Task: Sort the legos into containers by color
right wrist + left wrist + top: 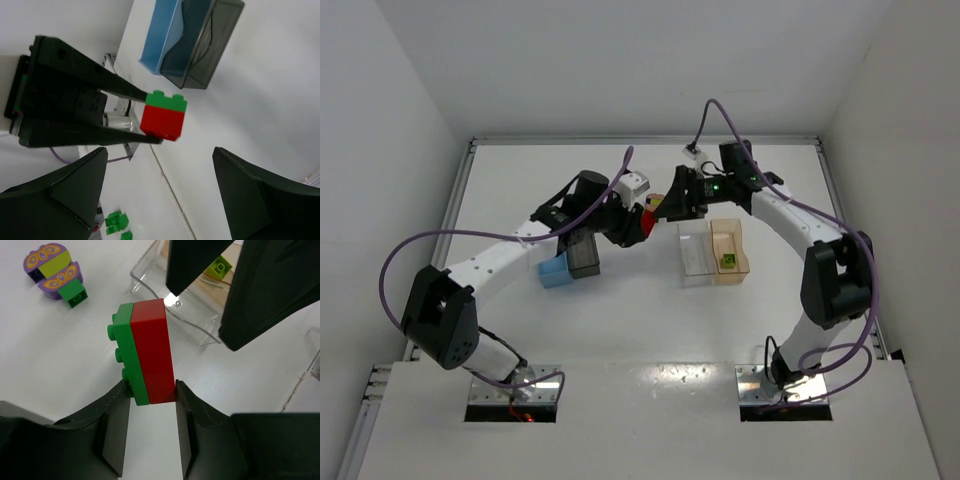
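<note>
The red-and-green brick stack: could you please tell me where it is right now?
In the left wrist view, the red-and-green brick stack is clamped in the left gripper, near the clear bin, with the open right gripper facing it.

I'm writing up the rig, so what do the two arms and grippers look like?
The left arm and right arm have white links between bulky black joint housings. A purple cable loops along each. The left gripper and right gripper end in matte black wedge-shaped fingers; a green light glows on the right wrist.
</note>
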`<action>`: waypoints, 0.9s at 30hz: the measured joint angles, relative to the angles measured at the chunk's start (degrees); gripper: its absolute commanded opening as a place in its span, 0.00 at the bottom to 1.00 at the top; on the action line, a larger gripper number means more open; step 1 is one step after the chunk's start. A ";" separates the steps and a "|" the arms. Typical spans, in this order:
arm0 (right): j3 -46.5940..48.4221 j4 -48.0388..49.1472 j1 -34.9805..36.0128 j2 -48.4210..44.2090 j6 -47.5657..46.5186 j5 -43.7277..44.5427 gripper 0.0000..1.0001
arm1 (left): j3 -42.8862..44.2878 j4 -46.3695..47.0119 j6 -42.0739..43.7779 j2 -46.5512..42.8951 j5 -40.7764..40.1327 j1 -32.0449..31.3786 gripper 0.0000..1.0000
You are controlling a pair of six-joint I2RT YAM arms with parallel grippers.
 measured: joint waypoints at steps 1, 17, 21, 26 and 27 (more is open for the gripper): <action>0.22 0.00 0.24 0.13 0.02 0.33 0.86 | 0.00 0.00 0.00 0.31 0.04 -0.24 0.04; 1.60 -0.72 3.32 1.97 -1.31 8.37 0.73 | 0.20 0.09 -0.39 1.81 0.46 -1.09 0.04; 1.60 -1.27 4.02 2.49 -1.86 10.71 0.58 | 0.39 0.11 -0.42 2.03 0.48 -1.22 0.04; 1.64 -1.57 4.66 2.71 -1.86 11.23 0.18 | 0.42 -0.37 -0.42 2.43 0.28 -1.25 0.04; 1.64 -1.60 4.70 2.71 -1.75 11.69 0.13 | 0.42 -0.42 -0.42 2.54 0.24 -1.25 0.04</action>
